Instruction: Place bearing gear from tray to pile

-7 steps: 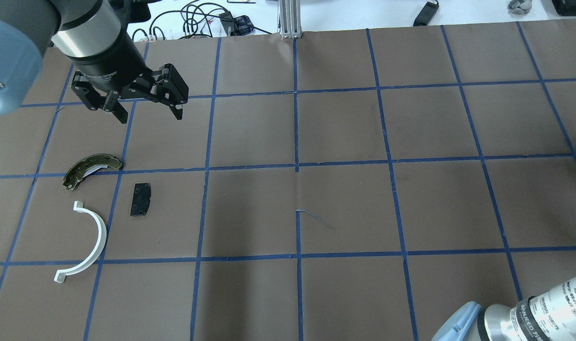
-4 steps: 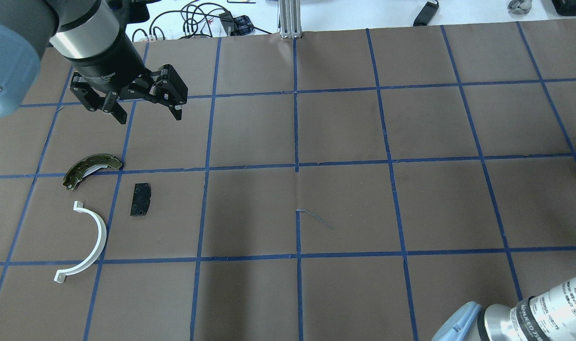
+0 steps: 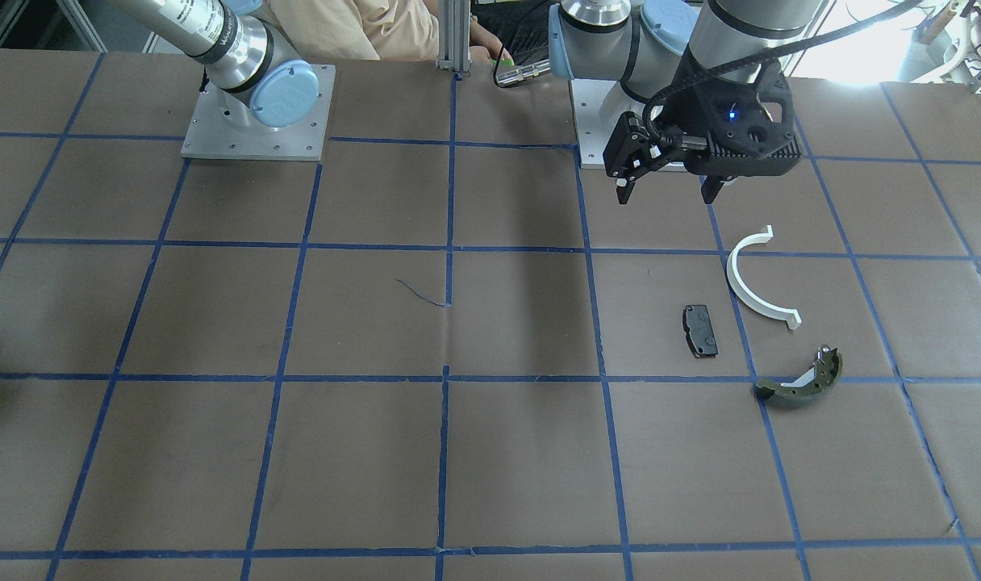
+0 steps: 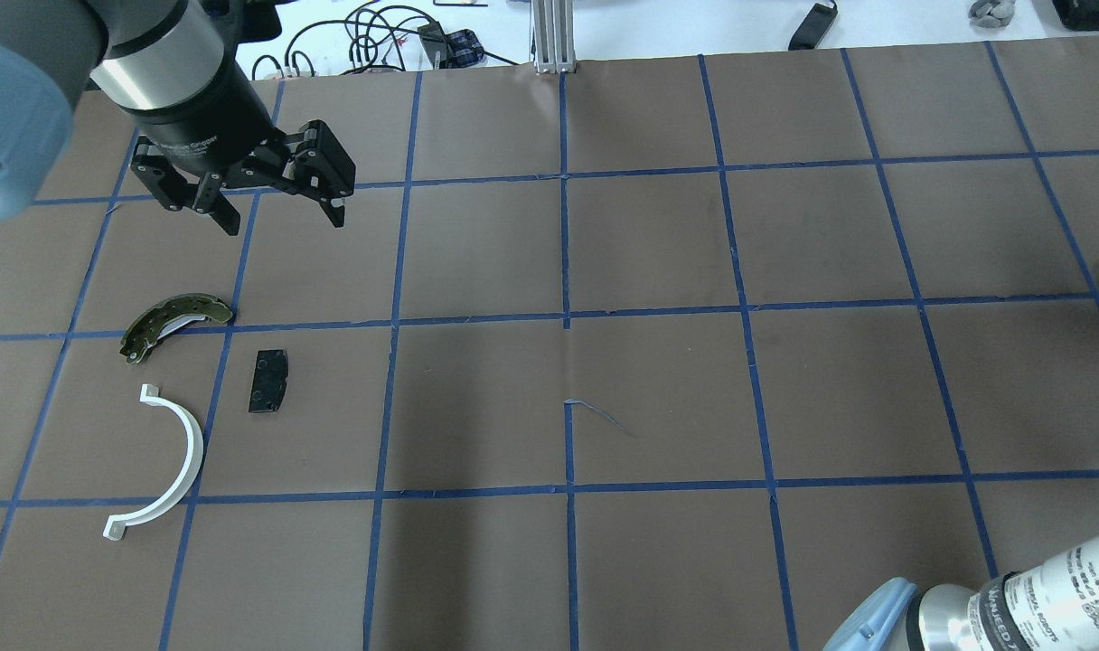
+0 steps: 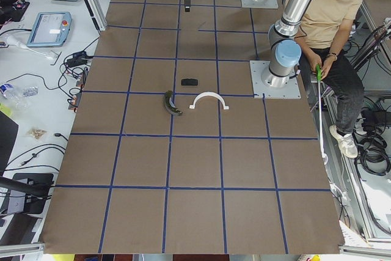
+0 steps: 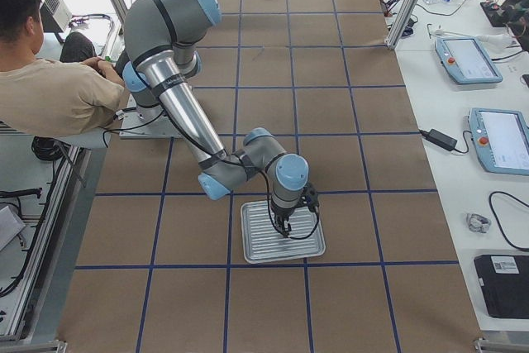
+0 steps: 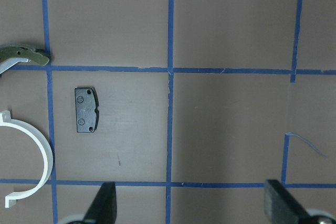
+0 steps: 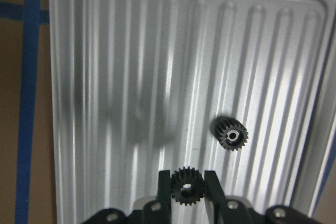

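Now the right claw point(image 6: 283, 230) points down into the tray point(image 8: 131, 51), closed on one bearing gear point(image 8: 185, 188); a second gear point(image 8: 230, 134) lies beside. The left claw point(image 4: 285, 223) hangs open near the three-part pile point(image 4: 268, 381) at the bench's left end.

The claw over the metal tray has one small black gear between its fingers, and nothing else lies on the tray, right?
Not quite. The right wrist view shows a second gear lying loose on the tray, up and to the right of the right claw. The rest stands: that claw does have a small black gear between its fingers.
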Controlling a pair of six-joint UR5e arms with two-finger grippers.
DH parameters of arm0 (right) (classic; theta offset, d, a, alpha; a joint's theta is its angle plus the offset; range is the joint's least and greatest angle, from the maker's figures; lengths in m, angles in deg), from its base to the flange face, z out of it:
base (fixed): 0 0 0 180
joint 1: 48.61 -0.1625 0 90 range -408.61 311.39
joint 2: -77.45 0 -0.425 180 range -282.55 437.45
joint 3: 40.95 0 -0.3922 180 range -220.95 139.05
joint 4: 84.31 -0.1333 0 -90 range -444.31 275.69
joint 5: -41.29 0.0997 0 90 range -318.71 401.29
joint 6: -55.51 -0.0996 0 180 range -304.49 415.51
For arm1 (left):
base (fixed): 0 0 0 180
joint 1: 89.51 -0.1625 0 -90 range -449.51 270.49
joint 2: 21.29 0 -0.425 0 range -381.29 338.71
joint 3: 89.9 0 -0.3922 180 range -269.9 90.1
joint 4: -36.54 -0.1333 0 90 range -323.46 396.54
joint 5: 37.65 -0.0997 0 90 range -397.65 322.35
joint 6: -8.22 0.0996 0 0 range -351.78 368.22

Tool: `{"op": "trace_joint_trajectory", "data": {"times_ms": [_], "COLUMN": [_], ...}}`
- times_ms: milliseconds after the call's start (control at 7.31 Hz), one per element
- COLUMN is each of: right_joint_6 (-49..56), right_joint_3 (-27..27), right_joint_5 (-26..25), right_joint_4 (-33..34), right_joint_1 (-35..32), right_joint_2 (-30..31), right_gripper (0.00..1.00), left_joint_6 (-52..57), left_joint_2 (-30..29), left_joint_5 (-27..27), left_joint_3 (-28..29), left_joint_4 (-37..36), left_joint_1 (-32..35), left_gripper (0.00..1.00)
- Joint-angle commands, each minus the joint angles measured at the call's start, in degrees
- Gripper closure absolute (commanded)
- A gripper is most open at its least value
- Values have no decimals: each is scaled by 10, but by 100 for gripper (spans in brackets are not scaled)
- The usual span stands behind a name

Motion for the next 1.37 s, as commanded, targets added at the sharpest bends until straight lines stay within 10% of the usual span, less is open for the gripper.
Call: {"op": "trace_joint_trajectory", "data": {"times_ms": [0, 684, 1232], "right_joint_6": [-38, -327, -729], "right_joint_3": [2, 123, 120], "right_joint_5": [0, 5, 54], "right_joint_4": [-75, -73, -63], "right_joint_1": [-70, -373, -641], "right_joint_2": [51, 173, 130], "right_gripper": [98, 95, 96], "left_joint_6": [0, 1, 0], "left_joint_2": [0, -3, -3], "left_joint_5": [1, 3, 1], "left_joint_3": [0, 3, 1], "left_joint_4": [0, 0, -1], "left_joint_1": [0, -1, -3], "left_gripper": [0, 0, 0]}}
